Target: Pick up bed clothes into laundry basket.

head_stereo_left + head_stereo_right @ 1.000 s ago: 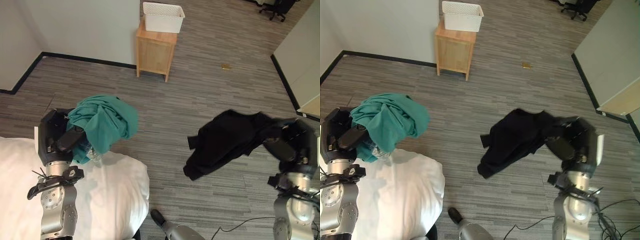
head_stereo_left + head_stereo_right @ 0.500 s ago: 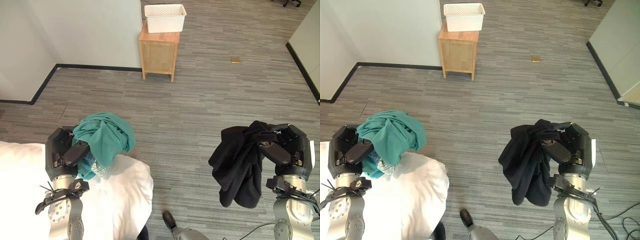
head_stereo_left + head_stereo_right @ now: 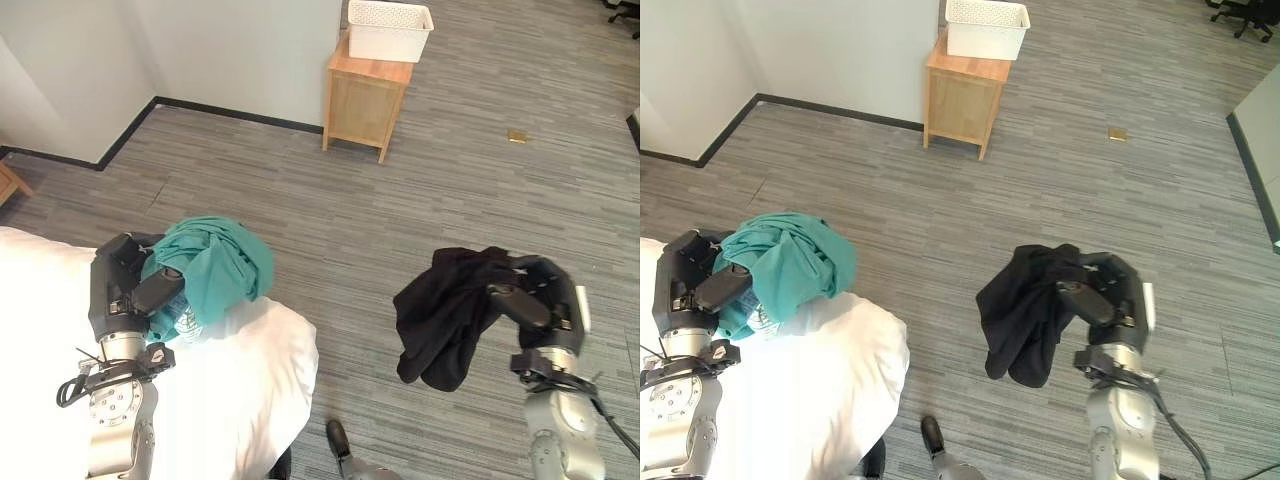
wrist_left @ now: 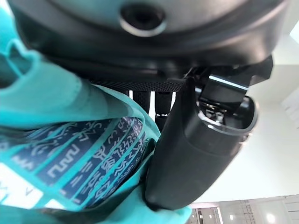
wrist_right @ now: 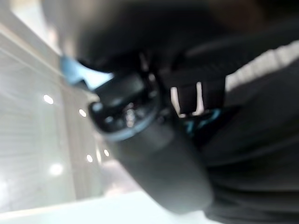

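Bedroom: white bed (image 3: 230,390), wooden nightstand (image 3: 366,95).

A basket (image 3: 390,28) sits on a cabinet (image 3: 364,95) far off by the wall, the bed (image 3: 240,380) lies near left with one garment (image 3: 215,265) held above its edge by the left hand (image 3: 130,290), and another garment (image 3: 445,315) hangs from the right hand (image 3: 535,305) near right.

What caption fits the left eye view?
Left hand clutches bunched teal garment, right hand holds hanging black garment, white basket far ahead.
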### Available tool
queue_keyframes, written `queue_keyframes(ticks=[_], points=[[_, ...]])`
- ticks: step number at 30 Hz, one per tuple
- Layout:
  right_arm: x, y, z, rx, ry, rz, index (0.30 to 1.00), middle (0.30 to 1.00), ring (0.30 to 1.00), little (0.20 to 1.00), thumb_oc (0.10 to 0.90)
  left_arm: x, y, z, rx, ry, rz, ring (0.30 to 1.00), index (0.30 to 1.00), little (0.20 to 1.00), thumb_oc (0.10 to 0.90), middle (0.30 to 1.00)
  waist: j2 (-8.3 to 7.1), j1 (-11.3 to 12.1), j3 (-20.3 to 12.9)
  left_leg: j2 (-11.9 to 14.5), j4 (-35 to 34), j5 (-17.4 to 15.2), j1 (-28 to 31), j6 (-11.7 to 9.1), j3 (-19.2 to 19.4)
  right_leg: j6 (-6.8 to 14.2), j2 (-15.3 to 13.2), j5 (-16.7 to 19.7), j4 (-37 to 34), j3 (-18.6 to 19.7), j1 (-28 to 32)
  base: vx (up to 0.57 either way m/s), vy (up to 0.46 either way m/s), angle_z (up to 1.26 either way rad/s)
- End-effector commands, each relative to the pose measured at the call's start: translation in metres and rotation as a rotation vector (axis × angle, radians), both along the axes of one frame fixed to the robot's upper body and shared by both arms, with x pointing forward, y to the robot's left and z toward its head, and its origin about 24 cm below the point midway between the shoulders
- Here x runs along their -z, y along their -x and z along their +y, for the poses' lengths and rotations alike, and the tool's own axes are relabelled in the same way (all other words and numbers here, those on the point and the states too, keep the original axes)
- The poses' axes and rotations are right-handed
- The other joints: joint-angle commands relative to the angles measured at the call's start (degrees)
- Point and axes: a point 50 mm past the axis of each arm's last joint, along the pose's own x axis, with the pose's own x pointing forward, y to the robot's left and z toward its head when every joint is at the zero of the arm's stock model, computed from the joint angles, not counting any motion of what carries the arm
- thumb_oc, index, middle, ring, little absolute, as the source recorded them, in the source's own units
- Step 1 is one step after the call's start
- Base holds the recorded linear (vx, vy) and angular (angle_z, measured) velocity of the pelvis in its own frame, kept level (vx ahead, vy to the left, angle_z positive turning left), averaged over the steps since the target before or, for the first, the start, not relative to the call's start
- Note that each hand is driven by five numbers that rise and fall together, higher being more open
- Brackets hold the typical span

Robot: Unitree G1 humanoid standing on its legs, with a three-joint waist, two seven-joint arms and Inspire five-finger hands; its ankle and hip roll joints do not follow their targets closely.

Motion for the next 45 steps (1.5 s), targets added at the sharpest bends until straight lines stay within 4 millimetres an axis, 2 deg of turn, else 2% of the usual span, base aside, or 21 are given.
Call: queue_keyframes(ticks=[1,2,4,8,9,11,12,13,15,17,21,22,23,24,26,27,29,31,33,38,45], points=[[-0.063,0.010,-0.022,0.096,0.118,-0.316,0.300,0.300,0.300,0.300,0.400,-0.080,-0.020,0.001,0.074,-0.224,-0.299,0.300,0.300,0.300,0.400,0.300,0.75,-3.64,0.53,2.12,0.32,-3.83,-3.16,-0.74,1.70,7.29,-7.12,-9.01,3.72,-3.83,1.57,-0.21,0.153,-0.23],[-0.064,0.009,-0.022,0.096,0.117,-0.319,0.300,0.300,0.300,0.300,0.400,-0.081,-0.020,0.001,0.073,-0.225,-0.302,0.300,0.300,0.300,0.400,0.300,0.67,-3.50,0.52,2.17,0.22,-3.35,-3.49,-0.81,1.83,7.30,-7.01,-8.75,4.00,-3.65,1.01,-0.30,0.126,-0.58],[-0.060,0.009,-0.019,0.089,0.111,-0.310,0.300,0.300,0.300,0.300,0.400,-0.089,-0.029,-0.002,0.084,-0.235,-0.330,0.300,0.300,0.300,0.400,0.300,1.84,-4.22,1.42,2.89,0.45,-2.11,-5.30,-0.57,3.45,7.16,-6.17,-11.13,11.92,-4.85,-0.25,-0.28,0.121,-0.65],[-0.052,0.007,-0.018,0.082,0.119,-0.266,0.300,0.300,0.300,0.300,0.400,-0.083,-0.028,0.000,0.081,-0.221,-0.311,0.300,0.300,0.300,0.400,0.300,2.31,-2.97,0.46,3.02,0.39,-1.33,-6.24,-0.34,4.92,5.67,-8.04,-13.28,17.84,-8.24,3.24,-0.17,0.068,-0.60],[-0.050,0.004,-0.017,0.092,0.108,-0.257,0.300,0.300,0.300,0.300,0.400,-0.079,-0.025,0.002,0.070,-0.206,-0.296,0.300,0.300,0.300,0.400,0.300,1.71,-1.51,-0.55,3.18,0.77,-0.98,-6.85,-0.35,5.94,5.58,-10.10,-12.70,20.18,-8.88,6.09,-0.28,-0.033,-0.68],[-0.050,0.001,-0.016,0.089,0.104,-0.258,0.300,0.300,0.300,0.300,0.400,-0.077,-0.024,0.005,0.062,-0.200,-0.289,0.300,0.300,0.300,0.400,0.300,1.19,-0.47,-1.13,3.39,0.75,-0.20,-7.33,-0.50,6.56,5.92,-10.88,-11.12,19.33,-8.15,7.28,-0.22,-0.103,-0.83],[-0.056,-0.003,-0.012,0.084,0.120,-0.279,0.300,0.300,0.300,0.300,0.400,-0.075,-0.023,0.007,0.043,-0.185,-0.282,0.300,0.300,0.300,0.400,0.300,-0.29,1.34,-2.06,3.66,1.54,0.79,-8.98,-1.03,7.30,7.37,-13.05,-7.84,17.04,-7.52,10.17,-0.24,-0.138,-0.73],[-0.057,-0.004,-0.011,0.082,0.124,-0.282,0.300,0.300,0.300,0.300,0.400,-0.074,-0.021,0.008,0.042,-0.181,-0.282,0.300,0.300,0.300,0.400,0.300,-0.82,1.54,-2.28,3.73,2.11,1.17,-9.63,-1.07,7.60,7.79,-12.63,-7.62,14.89,-5.86,10.69,-0.32,-0.154,-0.76],[-0.060,-0.005,-0.007,0.067,0.126,-0.300,0.300,0.300,0.300,0.300,0.400,-0.073,-0.021,0.009,0.034,-0.178,-0.279,0.300,0.300,0.300,0.400,0.300,-0.97,1.90,-2.12,4.63,2.52,2.52,-10.67,-1.43,8.98,7.26,-11.47,-11.48,11.66,-5.99,10.53,-0.27,-0.071,-0.64],[-0.060,-0.008,-0.003,0.045,0.129,-0.299,0.300,0.300,0.300,0.300,0.400,-0.071,-0.021,0.007,0.035,-0.171,-0.273,0.300,0.300,0.300,0.400,0.300,-0.84,2.35,-1.47,5.68,3.14,4.79,-12.27,-2.53,9.13,5.36,-9.47,-17.25,7.64,-8.03,11.51,-0.33,-0.113,-0.60],[-0.064,-0.007,-0.003,0.032,0.115,-0.320,0.300,0.300,0.300,0.300,0.400,-0.062,-0.024,-0.001,0.066,-0.119,-0.258,0.300,0.300,0.300,0.400,0.300,0.29,1.37,1.00,6.31,3.12,8.68,-14.18,-4.36,7.57,2.05,-5.04,-20.26,8.90,-7.74,10.87,-0.30,-0.100,-0.04],[-0.064,-0.007,-0.003,0.030,0.117,-0.318,0.300,0.300,0.300,0.300,0.400,-0.059,-0.024,-0.002,0.075,-0.106,-0.250,0.300,0.300,0.300,0.400,0.300,0.33,1.25,1.48,6.02,3.27,8.33,-14.00,-4.13,6.96,1.88,-4.36,-20.16,9.69,-7.83,10.19,-0.30,-0.099,0.16],[-0.065,-0.009,-0.001,0.004,0.103,-0.322,0.300,0.300,0.300,0.300,0.400,-0.048,-0.024,-0.005,0.077,-0.076,-0.216,0.300,0.300,0.300,0.400,0.300,0.01,2.00,3.09,3.12,6.35,5.74,-13.65,-4.89,-2.19,1.10,-3.50,-19.91,11.89,-6.77,8.80,-0.37,-0.112,0.12],[-0.063,-0.009,0.000,-0.011,0.093,-0.316,0.300,0.300,0.300,0.300,0.400,-0.045,-0.024,-0.007,0.086,-0.064,-0.208,0.300,0.300,0.300,0.400,0.300,-0.44,1.75,3.18,2.10,8.08,3.62,-13.06,-4.83,-4.70,0.96,-3.88,-19.36,11.85,-6.72,8.42,-0.40,-0.105,0.01],[-0.060,-0.009,0.005,-0.058,0.074,-0.304,0.300,0.300,0.300,0.300,0.400,-0.042,-0.022,-0.010,0.108,-0.056,-0.195,0.300,0.300,0.300,0.400,0.300,-1.60,0.93,2.63,1.13,12.90,-1.05,-11.66,-4.60,-5.94,1.07,-4.96,-17.32,10.29,-7.30,7.62,-0.20,-0.035,-0.02],[-0.060,-0.009,0.005,-0.059,0.073,-0.304,0.300,0.300,0.300,0.300,0.400,-0.042,-0.022,-0.010,0.108,-0.056,-0.195,0.300,0.300,0.300,0.400,0.300,-1.54,0.93,2.60,1.18,13.08,-0.91,-11.90,-4.60,-5.96,1.11,-4.90,-17.03,10.12,-7.28,7.54,-0.16,-0.039,0.10],[-0.059,-0.011,0.007,-0.086,0.080,-0.289,0.300,0.300,0.300,0.300,0.400,-0.047,-0.018,-0.006,0.102,-0.077,-0.207,0.300,0.300,0.300,0.400,0.300,-2.21,1.28,1.54,0.77,14.89,-4.74,-8.49,-3.82,-8.53,1.36,-4.93,-15.55,8.63,-7.09,6.63,-0.10,-0.013,-0.16],[-0.059,-0.011,0.007,-0.092,0.080,-0.287,0.300,0.300,0.300,0.300,0.400,-0.048,-0.017,-0.005,0.098,-0.079,-0.206,0.300,0.300,0.300,0.400,0.300,-1.85,1.08,1.31,1.37,14.02,-5.07,-6.76,-3.61,-8.21,1.25,-4.47,-15.69,8.93,-6.94,6.43,-0.01,0.050,-0.62],[-0.053,-0.006,0.004,-0.088,0.070,-0.258,0.300,0.300,0.300,0.300,0.400,-0.047,-0.019,-0.007,0.106,-0.064,-0.211,0.300,0.300,0.300,0.400,0.300,-0.13,-0.56,0.01,2.41,11.13,-4.72,-3.77,-3.36,-6.96,0.86,-3.87,-16.72,9.75,-7.21,6.43,0.01,0.116,0.00],[-0.053,-0.002,-0.006,-0.023,0.077,-0.262,0.300,0.300,0.300,0.300,0.400,-0.053,-0.028,-0.016,0.151,-0.052,-0.240,0.300,0.300,0.300,0.400,0.300,1.30,-2.50,0.21,1.90,9.30,-4.30,-4.45,-3.10,-2.72,1.34,-5.25,-16.61,9.68,-9.28,6.49,-0.06,0.129,0.35],[-0.051,-0.004,-0.002,-0.022,0.070,-0.262,0.300,0.300,0.300,0.300,0.400,-0.049,-0.022,-0.002,0.079,-0.075,-0.218,0.300,0.300,0.300,0.400,0.300,0.18,-2.12,-0.06,1.16,9.69,-5.27,-5.29,-2.05,-1.24,2.24,-5.59,-15.09,7.21,-8.22,6.10,0.00,0.107,0.01]])
